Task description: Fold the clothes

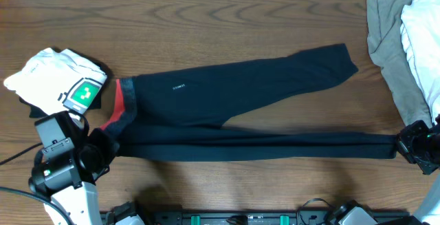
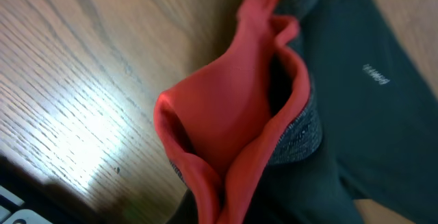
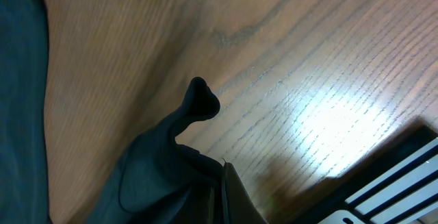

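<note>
The dark navy trousers (image 1: 240, 87) lie spread across the table, waist at the left, two legs running right. The near leg (image 1: 261, 146) is stretched taut between my grippers. My left gripper (image 1: 103, 146) is shut on the red-orange and grey waistband (image 2: 233, 114) at the front left corner; its fingers are hidden under the bunched fabric in the left wrist view. My right gripper (image 1: 405, 146) is shut on the cuff of the near leg (image 3: 171, 162) at the right edge. The tiny white logo (image 1: 180, 87) shows near the waist, also in the left wrist view (image 2: 375, 75).
A folded white shirt with a green square print (image 1: 62, 80) lies at the left. A heap of grey-beige and white garments (image 1: 405, 39) sits at the far right. A dark rail (image 1: 275, 218) runs along the front edge of the wooden table (image 1: 206, 18).
</note>
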